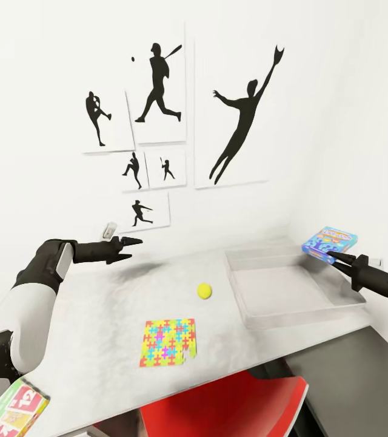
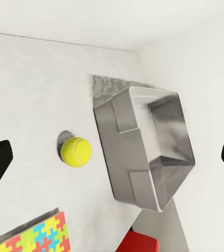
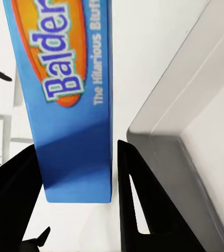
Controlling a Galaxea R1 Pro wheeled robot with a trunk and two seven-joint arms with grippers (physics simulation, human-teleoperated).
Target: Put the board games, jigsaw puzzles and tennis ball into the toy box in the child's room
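From the head camera, the right gripper (image 1: 334, 257) is reaching in from the right with its jaws clamping a blue board game (image 1: 330, 242), holding it in the air just above the far right corner of the toy box (image 1: 291, 311). The toy box is sitting on the right part of the tabletop (image 1: 97, 315). The tennis ball (image 1: 204, 291) is lying on the tabletop just left of the toy box, and a jigsaw puzzle (image 1: 168, 343) is lying flat nearer the front edge. The left gripper (image 1: 134, 242) is hovering over the far left of the tabletop, holding nothing; I cannot tell how wide its jaws are standing here. A second game box (image 1: 12, 414) is showing at the lower left corner, and a red chair (image 1: 230, 406) is standing under the front edge. Black baseball-player pictures (image 1: 157, 85) are hanging on the white wall.

In the left wrist camera, the jaws are standing wide apart and empty, above the tennis ball (image 2: 76, 151), the toy box (image 2: 143, 144) and a corner of the jigsaw puzzle (image 2: 38, 236).

In the right wrist camera, the two dark fingers (image 3: 143, 205) are pinching the blue board game (image 3: 75, 100) by its lower end, beside the toy box (image 3: 190, 142) rim.
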